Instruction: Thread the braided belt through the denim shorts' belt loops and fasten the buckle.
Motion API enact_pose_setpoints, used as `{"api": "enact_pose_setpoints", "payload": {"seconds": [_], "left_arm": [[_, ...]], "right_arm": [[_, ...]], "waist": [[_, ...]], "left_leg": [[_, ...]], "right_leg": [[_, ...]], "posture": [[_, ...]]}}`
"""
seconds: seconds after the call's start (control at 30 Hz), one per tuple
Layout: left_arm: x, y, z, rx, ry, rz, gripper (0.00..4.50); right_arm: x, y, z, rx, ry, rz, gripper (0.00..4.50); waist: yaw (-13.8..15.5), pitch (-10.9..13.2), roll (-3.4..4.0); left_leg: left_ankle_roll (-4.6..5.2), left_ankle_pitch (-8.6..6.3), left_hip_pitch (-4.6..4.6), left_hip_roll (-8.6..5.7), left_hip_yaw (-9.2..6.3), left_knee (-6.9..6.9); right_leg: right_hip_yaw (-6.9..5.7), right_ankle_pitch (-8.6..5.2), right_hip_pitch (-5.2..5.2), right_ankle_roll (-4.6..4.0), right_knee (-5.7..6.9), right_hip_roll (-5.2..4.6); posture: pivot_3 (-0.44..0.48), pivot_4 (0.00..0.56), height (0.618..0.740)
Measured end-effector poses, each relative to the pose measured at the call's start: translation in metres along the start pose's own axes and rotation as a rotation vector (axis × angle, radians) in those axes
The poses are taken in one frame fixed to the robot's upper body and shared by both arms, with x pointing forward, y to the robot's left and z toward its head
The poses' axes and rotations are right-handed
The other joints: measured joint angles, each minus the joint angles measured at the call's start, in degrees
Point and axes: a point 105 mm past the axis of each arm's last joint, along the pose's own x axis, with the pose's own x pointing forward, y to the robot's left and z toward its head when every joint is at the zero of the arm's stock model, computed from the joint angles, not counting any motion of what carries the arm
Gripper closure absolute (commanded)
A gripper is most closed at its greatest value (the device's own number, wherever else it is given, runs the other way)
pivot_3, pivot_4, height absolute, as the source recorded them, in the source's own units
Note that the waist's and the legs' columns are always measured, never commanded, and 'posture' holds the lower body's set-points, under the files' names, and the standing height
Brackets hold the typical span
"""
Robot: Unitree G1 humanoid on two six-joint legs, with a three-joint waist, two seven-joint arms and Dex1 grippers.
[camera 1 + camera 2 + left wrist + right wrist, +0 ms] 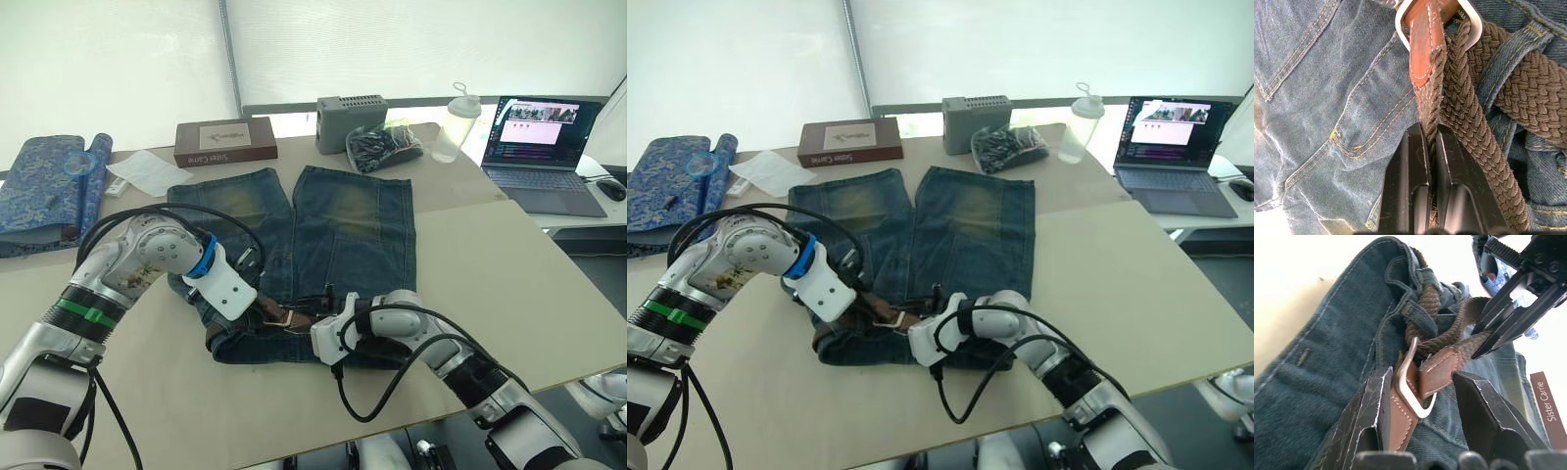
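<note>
Shorts: denim shorts (294, 255) lie flat on the bench (509, 284), legs toward 12 o'clock, waistband toward 6 o'clock.
Belt: braided belt (1469, 103) runs along the waistband, under at least one loop (1508, 54).
Buckle: silver buckle (1413, 382) at mid-waistband, between the two end effectors; the leather tip (1425, 44) passes through its frame.
Left end effector (1430, 161): pressed together, pinching the belt's braided end just behind the tip.
Right end effector (1420, 396): spread, one finger on each side of the buckle, not clamping it.
Progress: threading looks largely done; fastening in hand. Whether the prong is seated cannot be told.
Remaining: judged, draw the strap snug and seat the prong.
Writing: brown box (225, 140) at 11 o'clock reads "Sister Carrie". Laptop (544, 137) screen text illegible.
</note>
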Motion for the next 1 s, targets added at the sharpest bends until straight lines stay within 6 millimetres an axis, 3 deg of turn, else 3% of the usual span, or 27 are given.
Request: {"api": "enact_pose_setpoints", "payload": {"seconds": [1.0], "left_arm": [[0.000,-0.001,0.000,-0.009,0.001,0.005,4.50]], "right_arm": [[-0.007,-0.016,-0.007,-0.026,0.043,-0.063,2.31]], "waist": [[-0.01,0.00,0.00]], "left_leg": [[0.00,0.00,-0.01,-0.01,0.00,0.00]], "right_leg": [[0.00,0.00,-0.01,0.00,0.00,0.00]], "posture": [[0.000,0.150,0.740]]}}
